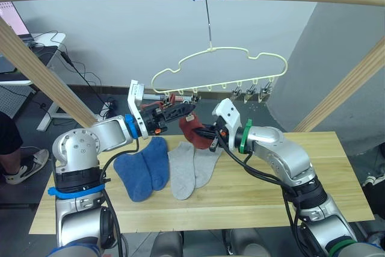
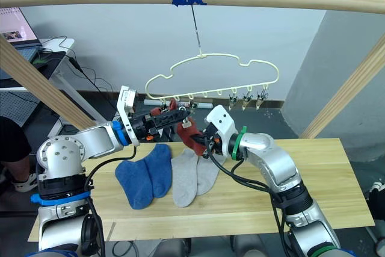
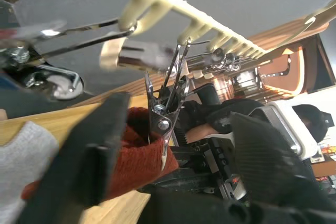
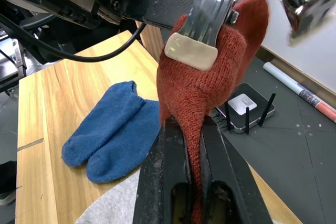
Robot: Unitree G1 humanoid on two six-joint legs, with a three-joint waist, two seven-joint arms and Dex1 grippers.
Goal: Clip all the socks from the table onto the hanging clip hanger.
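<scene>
**Rust sock at the clips**

Rust-red sock (image 4: 210,85) up under the clip hanger (image 1: 219,67), a silver clip (image 4: 207,19) on its top edge; R gripper (image 4: 190,150) pinches it from below; L gripper (image 1: 180,111) at the clips – fingers spread; blue pair (image 1: 144,167) and grey pair (image 1: 191,170) lie flat on the table (image 1: 313,179), side by side.

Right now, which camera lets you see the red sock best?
The right wrist view: the rust-red sock is close up, pinched between the right gripper's fingers, with a silver clip at its top. The left wrist view shows part of it behind a clip; the eye views show it small between the grippers.
</scene>
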